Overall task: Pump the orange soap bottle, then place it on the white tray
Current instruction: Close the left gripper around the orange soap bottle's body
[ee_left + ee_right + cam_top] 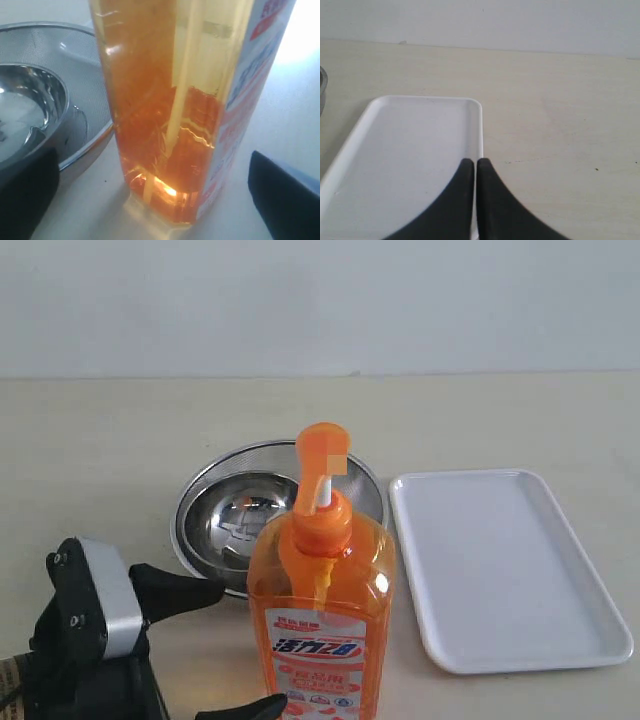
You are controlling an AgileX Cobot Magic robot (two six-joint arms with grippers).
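The orange soap bottle (320,625) stands upright on the pale desk (100,440) at the lower centre of the exterior view, its orange pump head (322,452) raised on a white stem and its white and red label (318,650) facing the camera. Behind it and slightly to the left sits a round steel bowl (225,520), partly hidden by the bottle. The white tray (505,570) lies flat at the right of the frame, just beside the bottle but apart from it, with nothing on it. The left gripper (252,647) reaches in from the lower left corner with its jaws spread wide, one black finger above and one below along the bottle's left side. In the left wrist view the bottle (165,110) fills the gap between the two dark fingers (282,200), with clear desk showing to its right and the bowl to its left, so this gripper (155,195) is released and grips nothing. The bowl's rim (85,145) lies close by the bottle's base. In the right wrist view the right gripper (472,165) is clenched, its black fingers (457,205) pressed together on nothing, in front of the right rim of the tray (410,145). This gripper does not appear in the exterior view.
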